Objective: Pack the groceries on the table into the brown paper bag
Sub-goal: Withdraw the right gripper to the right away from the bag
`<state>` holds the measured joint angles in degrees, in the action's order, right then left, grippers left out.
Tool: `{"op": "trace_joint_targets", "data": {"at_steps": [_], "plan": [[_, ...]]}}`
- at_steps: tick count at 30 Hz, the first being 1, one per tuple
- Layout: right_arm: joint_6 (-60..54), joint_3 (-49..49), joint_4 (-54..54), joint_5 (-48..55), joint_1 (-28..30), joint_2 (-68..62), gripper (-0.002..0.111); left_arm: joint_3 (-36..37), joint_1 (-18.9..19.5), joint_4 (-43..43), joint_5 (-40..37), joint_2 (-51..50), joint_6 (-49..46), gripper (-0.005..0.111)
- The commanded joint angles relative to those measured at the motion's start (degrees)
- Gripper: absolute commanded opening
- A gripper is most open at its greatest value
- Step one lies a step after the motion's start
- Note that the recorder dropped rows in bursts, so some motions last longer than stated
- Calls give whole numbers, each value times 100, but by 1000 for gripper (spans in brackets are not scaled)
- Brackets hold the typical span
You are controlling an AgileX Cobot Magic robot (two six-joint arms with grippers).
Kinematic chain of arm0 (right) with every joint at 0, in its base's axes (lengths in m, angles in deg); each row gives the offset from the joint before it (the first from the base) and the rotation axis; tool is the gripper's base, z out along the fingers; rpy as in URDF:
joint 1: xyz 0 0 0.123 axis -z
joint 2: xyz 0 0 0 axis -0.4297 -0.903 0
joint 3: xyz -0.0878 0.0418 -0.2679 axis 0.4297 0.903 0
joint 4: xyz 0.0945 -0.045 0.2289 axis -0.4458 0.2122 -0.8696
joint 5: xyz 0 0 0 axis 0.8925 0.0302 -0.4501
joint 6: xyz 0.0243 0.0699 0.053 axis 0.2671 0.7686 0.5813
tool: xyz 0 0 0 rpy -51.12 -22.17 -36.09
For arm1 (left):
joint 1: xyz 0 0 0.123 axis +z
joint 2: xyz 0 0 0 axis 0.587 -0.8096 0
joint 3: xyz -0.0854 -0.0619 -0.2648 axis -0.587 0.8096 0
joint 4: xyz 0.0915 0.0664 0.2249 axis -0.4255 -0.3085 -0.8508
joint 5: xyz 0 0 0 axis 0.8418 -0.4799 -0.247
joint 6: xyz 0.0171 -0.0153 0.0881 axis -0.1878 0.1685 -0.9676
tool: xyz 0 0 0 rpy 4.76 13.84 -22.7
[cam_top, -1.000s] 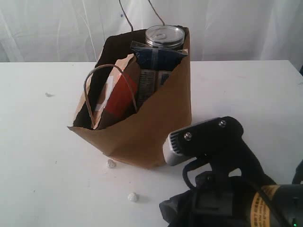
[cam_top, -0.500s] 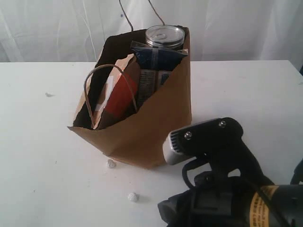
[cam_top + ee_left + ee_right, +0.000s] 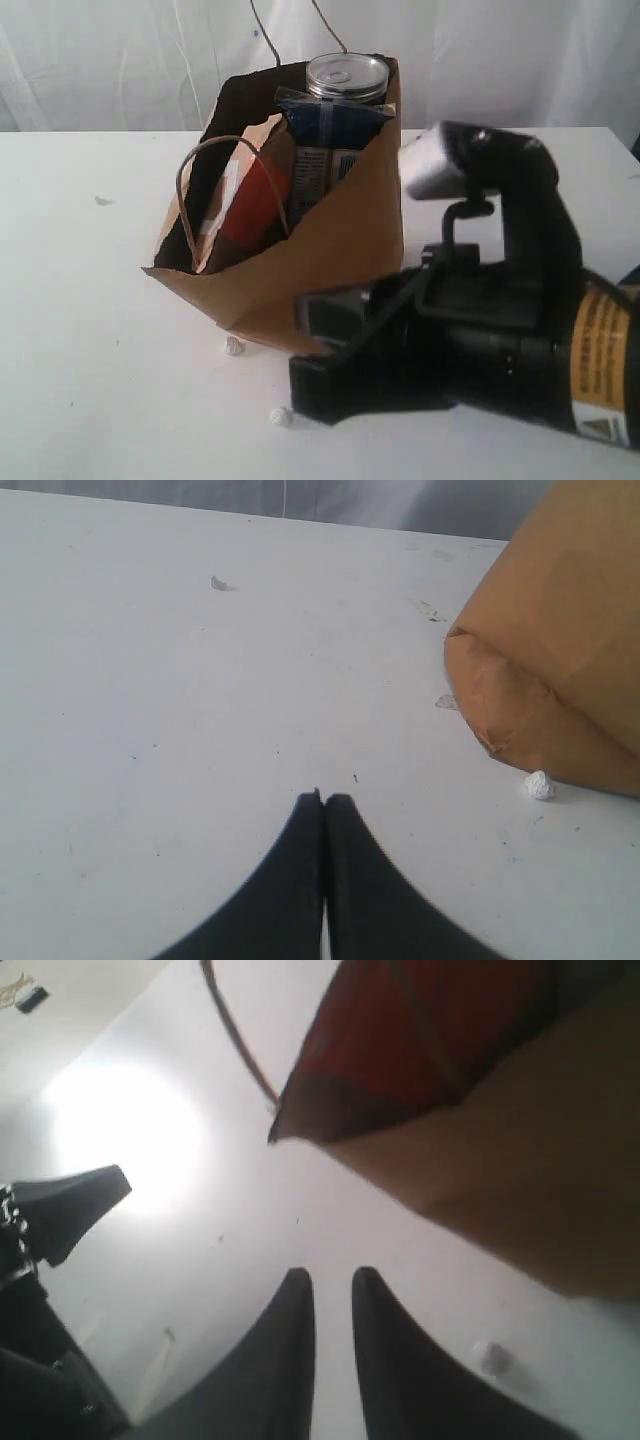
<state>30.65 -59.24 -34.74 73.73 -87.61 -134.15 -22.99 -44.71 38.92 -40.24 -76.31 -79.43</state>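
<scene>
White tabletop (image 3: 150,680) beneath left fingers (image 3: 292,890), tips together; right fingers (image 3: 280,1360) barely apart.

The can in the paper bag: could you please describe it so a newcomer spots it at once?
Find the tall brown paper bag on the white table. At its far top edge, behind the dark-blue packet, stands the can, the only round thing there, with a shiny silver lid.

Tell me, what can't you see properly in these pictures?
Exterior view: the front wall of the brown paper bag hides whatever lies beneath the can, blue packet and pouch.
Exterior view: the right arm covers the bag's lower corner and some table.
Left wrist view: the picture edge cuts off the bag's top.
Right wrist view: blur and glare wash out the table beyond the right claw.
</scene>
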Motion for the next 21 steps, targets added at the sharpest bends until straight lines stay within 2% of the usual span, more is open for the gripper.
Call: {"op": "trace_joint_targets", "data": {"at_steps": [1, 5, 7, 9, 14, 21], "plan": [[-228, 29, 1172, -216, 585, 359, 14, 22, 6, 13, 6, 24, 22, 0], [-809, 80, 2393, -335, 1058, 830, 14, 22, 6, 13, 6, 24, 22, 0], [-1203, 277, 2785, -756, 1408, 1168, 14, 22, 6, 13, 6, 24, 22, 0], [-1303, 583, 2774, -1154, 1812, 1497, 14, 22, 6, 13, 6, 24, 22, 0], [-1313, 2255, 2821, -1779, 3222, 3025, 14, 22, 6, 13, 6, 24, 22, 0], [-1287, 3094, 2821, -2631, 4021, 4109, 14, 22, 6, 13, 6, 24, 22, 0]]}}
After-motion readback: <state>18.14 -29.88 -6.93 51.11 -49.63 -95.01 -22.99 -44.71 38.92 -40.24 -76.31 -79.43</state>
